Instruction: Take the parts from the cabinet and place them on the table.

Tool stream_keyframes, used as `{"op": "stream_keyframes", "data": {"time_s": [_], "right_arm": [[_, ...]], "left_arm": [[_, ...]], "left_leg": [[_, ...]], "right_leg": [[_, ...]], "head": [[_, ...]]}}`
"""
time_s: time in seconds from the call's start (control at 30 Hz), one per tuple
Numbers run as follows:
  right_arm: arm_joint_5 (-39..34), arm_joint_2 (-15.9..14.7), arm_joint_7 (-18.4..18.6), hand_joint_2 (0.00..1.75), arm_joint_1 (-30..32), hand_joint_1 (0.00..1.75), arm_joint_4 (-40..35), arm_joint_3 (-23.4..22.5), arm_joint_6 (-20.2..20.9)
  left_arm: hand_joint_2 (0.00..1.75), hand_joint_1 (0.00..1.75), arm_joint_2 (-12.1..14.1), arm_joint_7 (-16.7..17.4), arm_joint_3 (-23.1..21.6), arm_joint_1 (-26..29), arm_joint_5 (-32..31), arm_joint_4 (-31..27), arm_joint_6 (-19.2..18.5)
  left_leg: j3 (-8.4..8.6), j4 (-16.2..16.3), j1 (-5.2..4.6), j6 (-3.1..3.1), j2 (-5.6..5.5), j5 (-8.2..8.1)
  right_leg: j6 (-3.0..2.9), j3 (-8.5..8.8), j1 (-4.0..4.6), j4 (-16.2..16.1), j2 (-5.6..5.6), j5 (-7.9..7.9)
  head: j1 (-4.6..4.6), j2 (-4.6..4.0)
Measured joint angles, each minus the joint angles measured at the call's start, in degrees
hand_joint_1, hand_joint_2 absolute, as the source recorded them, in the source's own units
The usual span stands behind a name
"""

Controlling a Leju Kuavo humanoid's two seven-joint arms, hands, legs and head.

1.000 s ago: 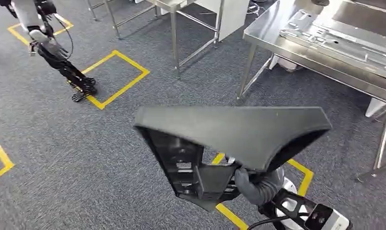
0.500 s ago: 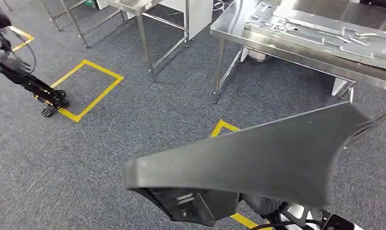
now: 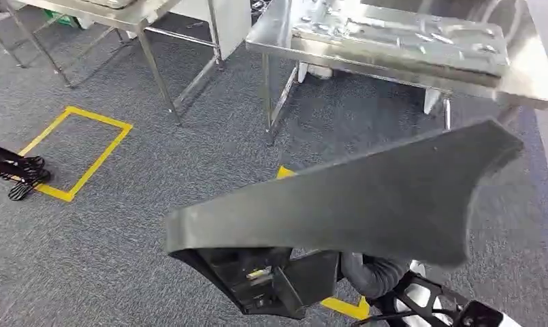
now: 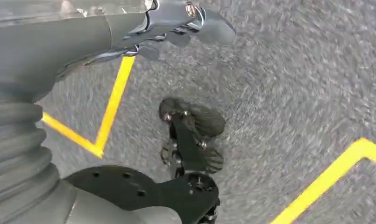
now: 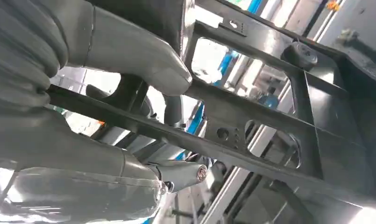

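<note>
The right robot hand is clamped on a rib of the large black moulded plastic part, holding it above grey carpet. Ahead of that robot hand stands the shiny steel tabletop. The left robot hand hangs over the floor, fingers apart, holding nothing

Steel table bearing flat metal panels, grey carpet with yellow tape squares

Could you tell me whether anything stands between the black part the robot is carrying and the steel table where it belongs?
Nothing visible does. The right hand holds the black part above grey carpet, and only carpet marked with yellow tape lies before the steel table.
</note>
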Motion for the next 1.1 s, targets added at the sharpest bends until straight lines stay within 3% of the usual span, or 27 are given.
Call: {"op": "stream_keyframes", "data": {"time_s": [0.07, 0.1, 0.13, 0.17, 0.2, 0.23, 0.27, 0.3, 0.33, 0.37, 0.4, 0.43, 0.47, 0.57, 0.6, 0.63, 0.67, 0.73, 0.77, 0.8, 0.83, 0.9, 0.93, 0.97, 1.07, 1.1], "right_arm": [[0.0, 0.0, 0.0, 1.75, 0.1, 1.75, 0.2, 0.0, 0.0], [0.0, 0.0, -0.1, 1.75, 0.2, 1.75, 0.2, 0.0, 0.0], [0.0, 0.0, -0.2, 1.75, 0.0, 1.75, 0.3, 0.0, 0.0], [0.0, 0.0, -0.2, 1.75, -0.1, 1.75, 0.5, 0.0, 0.0], [0.0, 0.1, -0.2, 1.75, -0.1, 1.75, 0.7, 0.1, 0.0], [0.0, 0.2, -0.2, 1.75, 0.0, 1.75, 0.8, 0.2, 0.0], [0.1, 0.2, -0.1, 1.75, 0.1, 1.75, 1.0, 0.2, 0.0], [0.2, 0.2, 0.0, 1.75, 0.1, 1.75, 1.2, 0.2, 0.0], [0.3, 0.3, 0.0, 1.75, 0.1, 1.75, 1.3, 0.3, 0.0], [0.3, 0.4, 0.0, 1.75, 0.1, 1.75, 1.3, 0.3, 0.0], [0.3, 0.5, 0.0, 1.75, 0.1, 1.75, 1.3, 0.3, 0.0], [0.3, 0.6, 0.0, 1.75, 0.1, 1.75, 1.3, 0.3, 0.0], [0.3, 0.8, 0.0, 1.75, 0.2, 1.75, 1.4, 0.3, 0.0], [0.4, 0.9, 0.0, 1.75, 0.4, 1.75, 1.5, 0.3, 0.0], [0.4, 1.0, 0.0, 1.75, 0.4, 1.75, 1.5, 0.3, 0.0], [0.4, 1.0, 0.0, 1.75, 0.4, 1.75, 1.6, 0.2, 0.0], [0.4, 1.1, 0.0, 1.75, 0.4, 1.75, 1.7, 0.2, 0.0], [0.7, 1.2, 0.0, 1.75, 0.7, 1.75, 2.1, 0.2, 0.0], [0.8, 1.2, 0.0, 1.75, 0.9, 1.75, 2.3, 0.2, -0.1], [1.1, 1.2, 0.0, 1.75, 1.1, 1.75, 2.5, 0.2, -0.2], [1.3, 1.2, 0.0, 1.75, 1.2, 1.75, 2.7, 0.2, -0.2], [1.5, 1.2, -0.3, 1.75, 1.4, 1.75, 2.8, 0.2, -0.4], [1.5, 1.2, -0.3, 1.75, 1.4, 1.75, 2.9, 0.2, -0.5], [1.5, 1.2, -0.4, 1.75, 1.5, 1.75, 2.9, 0.1, -0.7], [1.9, 1.2, -0.5, 1.75, 1.9, 1.75, 2.9, 0.1, -1.0], [1.9, 1.2, -0.5, 1.75, 1.9, 1.75, 2.9, 0.0, -1.0]], "left_arm": [[1.75, 0.0, 0.1, 0.2, 0.0, -0.1, -0.2, 0.0, -0.2], [1.75, 0.0, 0.0, 0.3, 0.0, -0.1, -0.3, 0.0, -0.2], [1.75, 0.0, 0.1, 0.3, 0.0, -0.2, -0.3, 0.0, -0.3], [1.75, 0.0, 0.1, 0.4, 0.0, -0.1, -0.3, 0.0, -0.3], [1.75, 0.0, 0.1, 0.5, 0.0, -0.1, -0.3, 0.0, -0.4], [1.75, 0.0, 0.1, 0.6, 0.0, 0.1, -0.3, 0.0, -0.5], [1.75, 0.0, 0.1, 0.6, 0.0, 0.1, -0.3, 0.0, -0.7], [1.75, 0.0, 0.1, 0.6, 0.0, 0.0, -0.3, 0.0, -0.7], [1.75, 0.0, 0.1, 0.6, 0.0, 0.0, -0.3, 0.0, -0.9], [1.75, 0.0, 0.1, 0.6, 0.0, -0.1, -0.3, 0.0, -1.0], [1.75, 0.0, 0.0, 0.6, 0.0, -0.2, -0.3, 0.0, -1.2], [1.75, 0.0, 0.1, 0.6, 0.0, -0.2, -0.3, 0.0, -1.3], [1.75, 0.0, 0.1, 0.6, 0.0, -0.2, -0.3, 0.0, -1.4], [1.75, 0.0, 0.1, 0.9, 0.0, -0.5, -0.3, 0.0, -1.7], [1.75, 0.0, 0.1, 0.9, 0.0, -0.5, -0.3, 0.0, -1.9], [1.75, 0.0, 0.0, 0.9, 0.0, -0.6, -0.4, 0.0, -2.2], [1.75, 0.0, 0.0, 0.9, 0.0, -0.4, -0.4, 0.0, -2.6], [1.75, 0.0, 0.1, 0.8, 0.0, -0.2, -0.5, 0.0, -2.8], [1.75, 0.0, 0.1, 0.7, 0.0, 0.0, -0.5, 0.0, -2.9], [1.75, 0.0, 0.1, 0.6, 0.0, 0.0, -0.5, 0.0, -3.0], [1.75, 0.0, 0.1, 0.6, 0.0, 0.1, -0.5, 0.0, -3.0], [1.75, 0.0, 0.1, 0.5, 0.0, 0.0, -0.5, 0.0, -3.1], [1.75, 0.0, 0.2, 0.4, 0.0, 0.0, -0.6, 0.0, -3.1], [1.75, 0.0, 0.3, 0.4, 0.0, -0.1, -0.6, 0.0, -3.1], [1.75, 0.0, 0.4, 0.1, 0.0, 0.0, -0.9, 0.0, -3.3], [1.75, 0.0, 0.4, 0.1, 0.0, 0.0, -1.0, 0.0, -3.3]], "left_leg": [[0.23, -0.6, -0.12, 0.38, 1.44, 0.33], [0.62, -1.6, 0.7, 0.62, 2.57, 0.93], [0.94, -2.1, 0.51, 0.96, 3.17, 1.08], [0.93, -2.1, 0.4, 1.05, 4.09, 1.11], [0.88, -2.0, 0.27, 1.15, 4.96, 1.02], [0.85, -1.9, 0.21, 1.21, 5.84, 0.9], [0.77, -1.7, 0.18, 1.18, 6.79, 0.77], [0.77, -1.6, 0.18, 1.09, 7.63, 0.61], [0.87, -1.5, 0.19, 0.99, 8.32, 0.41], [1.0, -1.3, 0.19, 0.84, 8.96, 0.18], [1.19, -1.1, 0.19, 0.6, 9.51, -0.11], [1.33, -0.9, -0.01, 0.26, 9.91, -0.41], [1.37, -0.7, -0.31, -0.13, 10.26, -0.65], [1.82, -0.9, -0.26, -1.02, 11.65, -0.72], [1.77, -0.8, -0.11, -1.47, 11.34, -1.18], [1.33, 0.7, 0.17, -1.71, 8.49, -2.54], [-0.02, 4.0, 0.33, -1.83, 6.97, -4.6], [-4.89, 14.5, 0.3, -2.18, 5.85, -9.26], [-6.7, 18.0, 0.3, -2.26, 5.81, -10.08], [-7.34, 18.7, 0.3, -2.19, 5.81, -9.38], [-6.53, 16.3, 0.3, -2.06, 5.81, -7.27], [-1.99, 5.6, 0.31, -1.63, 5.67, -1.34], [-0.07, 1.1, 0.29, -1.21, 5.05, 0.16], [0.43, -0.3, -0.06, -0.66, 4.55, -0.78], [0.46, -0.9, -0.2, 0.49, 4.97, -0.47], [1.14, -1.1, 0.12, 0.86, 4.99, -0.3]], "right_leg": [[0.89, -0.18, -0.08, -0.5, 1.7, 0.5], [0.99, -0.14, 0.02, 0.0, 0.71, 0.16], [1.3, -0.98, 0.52, 1.6, -3.18, -1.2], [1.56, -2.82, 0.45, 5.2, -5.35, -3.48], [1.81, -5.2, 0.27, 10.1, -6.36, -5.86], [2.03, -7.4, 0.08, 14.6, -6.68, -7.64], [2.29, -8.96, -0.12, 17.7, -6.76, -8.21], [2.48, -8.7, -0.25, 17.2, -6.94, -7.17], [2.55, -6.94, -0.33, 14.0, -7.2, -5.16], [2.52, -4.16, -0.36, 8.9, -7.75, -2.73], [2.39, -0.83, -0.34, 3.0, -8.93, -0.41], [1.69, 0.69, 0.03, -0.4, -11.4, -0.87], [1.17, 0.73, 0.28, -0.4, -10.97, -0.41], [0.36, 0.34, 0.61, -0.1, -9.29, -0.47], [-0.19, 0.62, -0.05, -0.6, -8.7, -0.09], [-0.49, 0.69, -0.13, -0.8, -8.21, 0.05], [-0.64, 0.63, -0.13, -0.8, -7.85, 0.08], [-0.97, 0.58, 0.03, -0.8, -7.04, 0.04], [-0.98, 0.58, 0.12, -0.7, -6.58, 0.03], [-0.99, 0.63, 0.15, -0.6, -6.15, 0.01], [-0.95, 0.68, 0.16, -0.5, -5.75, -0.05], [-0.71, 0.91, 0.16, -0.3, -5.14, -0.27], [-0.51, 0.96, 0.16, -0.3, -5.03, -0.41], [-0.12, 0.8, 0.58, -0.1, -4.94, -0.59], [1.24, 0.87, 0.5, 0.2, -4.69, 0.62], [1.49, 0.83, 0.42, 0.3, -4.68, 0.35]], "head": [[-0.04, 0.0], [-0.02, 0.0], [0.4, 0.0], [0.66, 0.0], [0.63, 0.0], [0.66, 0.0], [0.64, 0.0], [0.64, 0.0], [0.66, 0.0], [0.66, 0.0], [0.68, 0.0], [0.63, 0.0], [0.61, 0.0], [0.59, 0.0], [0.55, 0.0], [0.44, 0.0], [0.39, 0.0], [0.35, -0.02], [0.33, 0.0], [0.35, 0.0], [0.33, 0.0], [0.33, 0.0], [0.33, 0.0], [0.37, 0.0], [0.43, 0.0], [0.35, 0.0]]}}
